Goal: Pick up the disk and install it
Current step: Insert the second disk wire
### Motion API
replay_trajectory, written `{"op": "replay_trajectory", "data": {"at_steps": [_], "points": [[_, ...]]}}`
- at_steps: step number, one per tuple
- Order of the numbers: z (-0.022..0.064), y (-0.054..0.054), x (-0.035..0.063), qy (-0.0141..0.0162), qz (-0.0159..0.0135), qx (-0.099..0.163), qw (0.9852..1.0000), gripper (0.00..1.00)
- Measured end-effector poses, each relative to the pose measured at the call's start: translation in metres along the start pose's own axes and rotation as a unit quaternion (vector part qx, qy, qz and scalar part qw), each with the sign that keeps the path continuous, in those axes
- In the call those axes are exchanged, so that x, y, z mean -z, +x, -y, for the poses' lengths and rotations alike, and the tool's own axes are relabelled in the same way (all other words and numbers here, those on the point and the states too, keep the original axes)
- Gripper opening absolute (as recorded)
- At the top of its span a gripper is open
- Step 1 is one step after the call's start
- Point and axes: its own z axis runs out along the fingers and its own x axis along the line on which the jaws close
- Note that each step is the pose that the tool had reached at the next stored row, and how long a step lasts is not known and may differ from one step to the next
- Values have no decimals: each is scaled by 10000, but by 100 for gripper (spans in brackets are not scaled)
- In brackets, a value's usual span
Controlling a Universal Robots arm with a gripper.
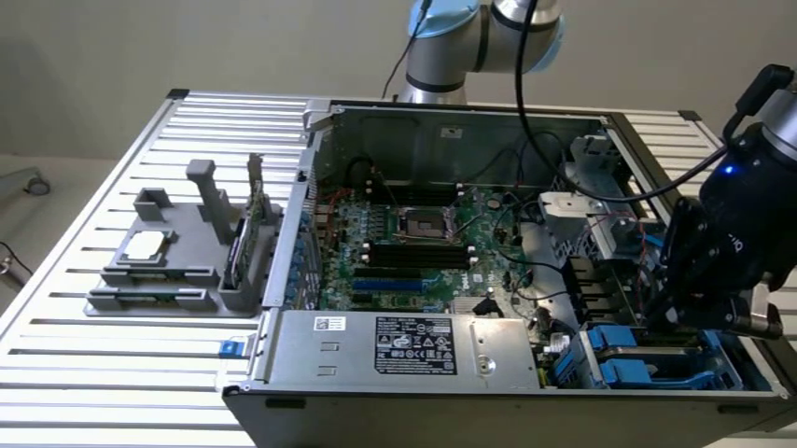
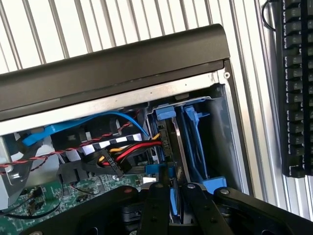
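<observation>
The disk (image 2: 174, 147) stands on edge in the blue drive bay (image 2: 198, 142) at the corner of the open computer case. Its thin metal edge and blue carrier frame run between my two black fingers (image 2: 157, 205). My gripper (image 2: 176, 192) is opening at the disk's upper edge. In the exterior view the gripper (image 1: 673, 322) hangs over the blue bay (image 1: 648, 359) at the case's front corner on the exterior view's right, and it hides most of the disk there.
Red, black and yellow cables (image 2: 122, 152) and a blue flat cable (image 2: 98, 122) lie right beside the bay. A grey power-supply box (image 1: 398, 345), the motherboard (image 1: 424, 243), a grey parts rack (image 1: 174, 252) and a black keyboard (image 2: 296, 83) surround it.
</observation>
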Motion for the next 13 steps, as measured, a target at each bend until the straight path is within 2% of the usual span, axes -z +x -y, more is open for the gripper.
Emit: {"op": "replay_trajectory", "data": {"at_steps": [13], "points": [[0, 1, -8, -49, 1, 453, 9990, 16]]}}
